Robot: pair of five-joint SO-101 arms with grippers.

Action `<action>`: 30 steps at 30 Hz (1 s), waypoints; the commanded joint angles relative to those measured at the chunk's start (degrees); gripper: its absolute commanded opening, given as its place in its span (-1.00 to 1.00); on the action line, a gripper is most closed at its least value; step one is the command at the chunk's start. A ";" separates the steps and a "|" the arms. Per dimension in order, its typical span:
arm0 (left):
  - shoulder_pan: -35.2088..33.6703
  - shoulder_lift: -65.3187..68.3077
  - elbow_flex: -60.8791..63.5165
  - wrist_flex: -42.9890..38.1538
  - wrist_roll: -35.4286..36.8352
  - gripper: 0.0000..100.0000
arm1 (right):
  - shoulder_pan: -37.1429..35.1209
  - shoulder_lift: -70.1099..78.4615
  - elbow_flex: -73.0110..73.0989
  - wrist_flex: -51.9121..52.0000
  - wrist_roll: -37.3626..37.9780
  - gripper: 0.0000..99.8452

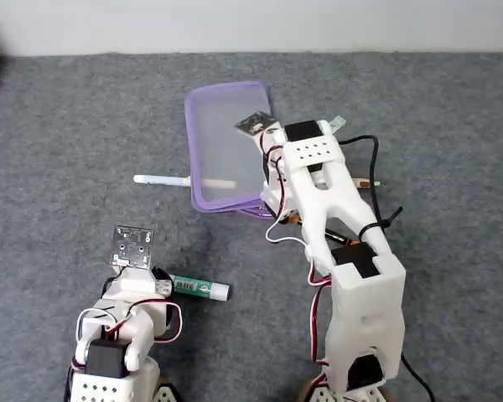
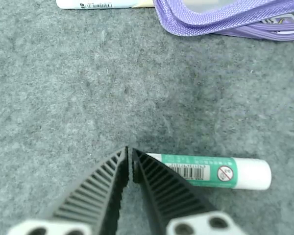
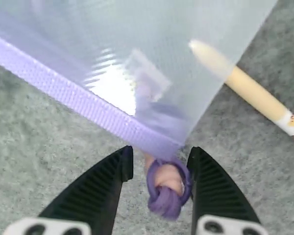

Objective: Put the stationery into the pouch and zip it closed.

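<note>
A translucent purple pouch [image 1: 226, 142] lies flat at the table's middle. A white and cream pen [image 1: 163, 180] pokes out of its left side; through the film [image 3: 137, 49] its tip [image 3: 206, 51] shows. My right gripper [image 3: 159, 164] is open at the pouch's near corner, with the purple zipper pull [image 3: 169, 188] between its fingers. A green glue stick [image 1: 197, 287] with a white cap lies beside the left arm. My left gripper [image 2: 130, 152] is shut and empty, its tips just beside the glue stick's green end [image 2: 196, 171].
Pens or pencils [image 1: 370, 182] lie partly hidden under the right arm, one dark one [image 1: 335, 235] nearer its base. The grey felt mat [image 1: 67, 151] covers the table, with open room at the left and far right. The pouch's zipper edge [image 2: 220, 19] lies ahead of the left gripper.
</note>
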 commanded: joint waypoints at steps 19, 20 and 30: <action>-0.26 -0.53 -0.57 0.53 0.44 -0.97 | -0.48 -8.92 -3.08 4.09 6.07 -0.86; -0.26 -0.53 -0.57 0.53 0.44 -0.97 | -0.31 -9.36 -3.08 4.62 6.42 -0.89; -0.26 -0.53 -0.57 0.53 0.44 -0.97 | -0.66 -11.38 -4.22 7.25 10.02 -0.93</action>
